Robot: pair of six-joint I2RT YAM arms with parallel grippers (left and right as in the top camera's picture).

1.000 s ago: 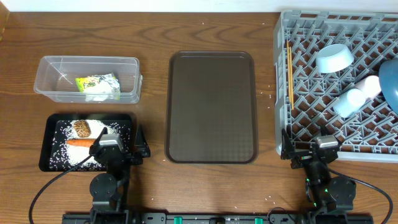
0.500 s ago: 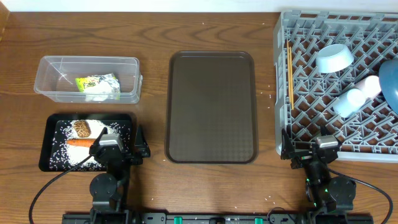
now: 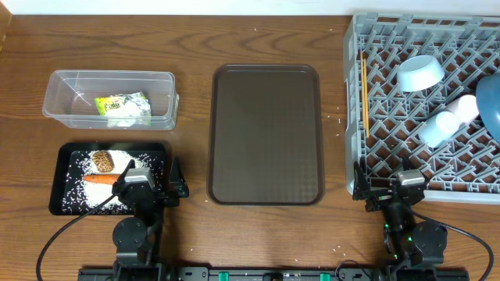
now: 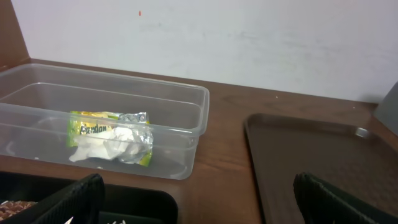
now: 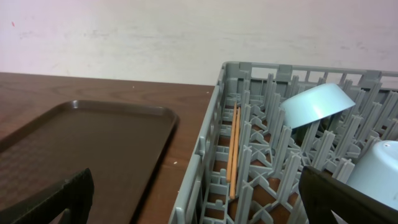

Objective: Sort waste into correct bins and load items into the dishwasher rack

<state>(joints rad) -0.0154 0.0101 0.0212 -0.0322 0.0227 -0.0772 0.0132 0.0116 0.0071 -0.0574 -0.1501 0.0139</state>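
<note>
Room: a plain white wall [image 4: 261, 43] stands behind the far edge of the table.
Surface: a brown wooden table [image 3: 195, 35] with visible grain; a few white specks [image 3: 337, 119] lie loose between the serving tray and the rack.
Middle of the table: a brown serving tray [image 3: 266, 133], lying lengthwise front to back.
Left edge, further back: a clear tub [image 3: 109, 76] with the crumpled wrapper [image 3: 122, 108] inside it.
Front left corner: a black tray [image 3: 61, 176], just in front of the tub, holding the carrot [image 3: 100, 179], the brown lump [image 3: 103, 161] behind it, and scattered rice [image 3: 78, 193].
Right edge: a grey rack [image 3: 391, 125] that runs out of view on the right.
In the rack: chopsticks [image 3: 363, 94] along its left side, a pale blue bowl [image 3: 419, 72] upside down, a light blue cup [image 3: 436, 128] beside a whitish cup [image 3: 464, 108], and a dark blue dish [image 3: 491, 101] at the far right.
Left gripper [image 3: 137, 184]: at the front edge, over the black tray's right end, jaws spread wide and holding nothing.
Right gripper [image 3: 406, 186]: at the front edge by the rack's near wall, jaws spread wide and holding nothing.
</note>
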